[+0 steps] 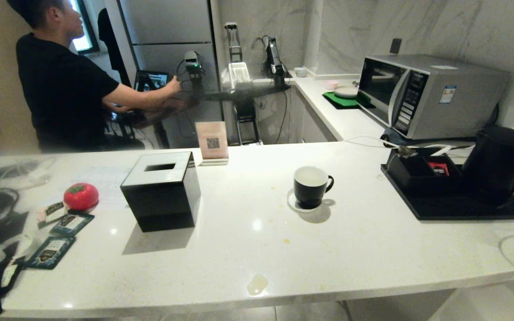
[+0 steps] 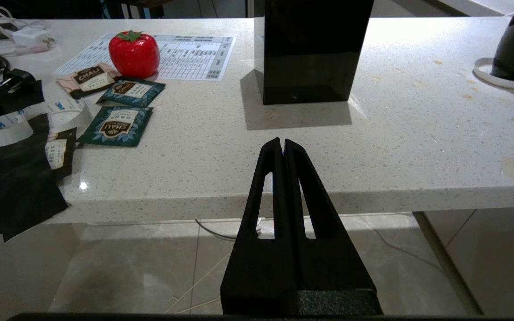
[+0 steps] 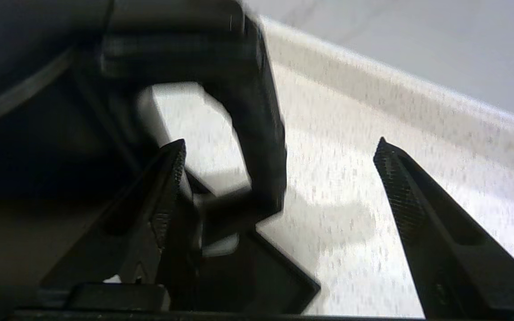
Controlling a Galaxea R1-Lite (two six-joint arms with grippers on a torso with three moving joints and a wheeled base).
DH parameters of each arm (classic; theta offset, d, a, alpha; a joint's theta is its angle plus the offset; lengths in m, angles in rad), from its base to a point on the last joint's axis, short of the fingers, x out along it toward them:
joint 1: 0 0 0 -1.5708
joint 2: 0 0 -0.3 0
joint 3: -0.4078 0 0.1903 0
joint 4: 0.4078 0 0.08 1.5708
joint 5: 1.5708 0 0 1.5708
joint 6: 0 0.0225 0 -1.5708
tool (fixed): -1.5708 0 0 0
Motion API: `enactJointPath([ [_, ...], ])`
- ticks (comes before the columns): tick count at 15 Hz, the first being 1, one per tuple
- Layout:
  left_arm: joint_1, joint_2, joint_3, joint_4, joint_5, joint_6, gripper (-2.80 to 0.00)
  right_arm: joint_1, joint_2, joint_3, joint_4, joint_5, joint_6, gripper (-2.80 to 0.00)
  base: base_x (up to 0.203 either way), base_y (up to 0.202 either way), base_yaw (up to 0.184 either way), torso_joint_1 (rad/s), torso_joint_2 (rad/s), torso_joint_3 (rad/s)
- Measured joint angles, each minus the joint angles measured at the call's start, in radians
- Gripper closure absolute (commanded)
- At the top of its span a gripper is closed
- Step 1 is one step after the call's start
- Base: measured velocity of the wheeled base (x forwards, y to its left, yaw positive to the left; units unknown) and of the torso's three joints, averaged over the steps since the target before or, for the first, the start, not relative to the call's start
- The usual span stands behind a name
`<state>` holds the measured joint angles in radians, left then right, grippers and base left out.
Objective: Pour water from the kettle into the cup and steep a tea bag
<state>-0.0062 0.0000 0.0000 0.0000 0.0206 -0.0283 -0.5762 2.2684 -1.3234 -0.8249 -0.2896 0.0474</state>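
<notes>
Standing wide apart, the jaws of the right gripper (image 3: 279, 147) hold nothing; the kettle's loop handle (image 3: 257, 133) rises in the gap between them, nearer one finger than the other, and in the right wrist view neither pad seems to touch it, though the picture is smeared and a light brush cannot be ruled out. Behind the handle the dark body of the kettle (image 1: 500, 162) fills that side of the view, and under it lies the corner of the black tray (image 1: 462, 209) on which it stands.

Judging from this, the step in hand is either the grasp of the kettle or its release, and the frames alone do not decide which. The cup (image 1: 311, 186) stands upright on its white coaster (image 1: 293, 203), well apart from the kettle toward the middle of the counter (image 1: 257, 249), and its white inside shows no tea bag that I can make out; whether it holds water is unclear. If the pour is yet to come, the next move calls for centring the handle between the pads, closing firmly on its upright part, and lifting without dragging the tray. If the pour is done, a tea bag is next, and the sachets (image 2: 116, 127) lie far off at the left end of the counter beside the red tomato-shaped object (image 2: 133, 53).

Parked low before the counter edge, the left gripper (image 2: 283, 145) has its fingers pressed together on nothing. Straight ahead of it stands the black tissue box (image 1: 161, 191).
</notes>
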Motion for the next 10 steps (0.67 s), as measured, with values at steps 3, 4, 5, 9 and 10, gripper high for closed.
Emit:
enactJointPath([
  [3,0.000,0.000,0.000,0.000,0.000,0.000,0.00,0.001,-0.025,0.059,0.000,0.001,0.000,-2.80,0.000,0.000,0.000,0.000,0.00,0.000],
  [4,0.000,0.000,0.000,0.000,0.000,0.000,0.00,0.001,-0.034,0.079,-0.001,0.001,-0.001,-2.80,0.000,0.000,0.000,0.000,0.00,0.000],
  [5,0.000,0.000,0.000,0.000,0.000,0.000,0.00,0.000,-0.043,0.101,-0.002,0.001,-0.002,-2.80,0.000,0.000,0.000,0.000,0.00,0.000],
  [9,0.000,0.000,0.000,0.000,0.000,0.000,0.00,0.000,-0.078,0.216,-0.088,0.000,-0.002,-2.80,0.000,0.000,0.000,0.000,0.00,0.000],
  [10,0.000,0.000,0.000,0.000,0.000,0.000,0.00,0.000,-0.087,0.254,-0.109,0.000,-0.003,-2.80,0.000,0.000,0.000,0.000,0.00,0.000],
])
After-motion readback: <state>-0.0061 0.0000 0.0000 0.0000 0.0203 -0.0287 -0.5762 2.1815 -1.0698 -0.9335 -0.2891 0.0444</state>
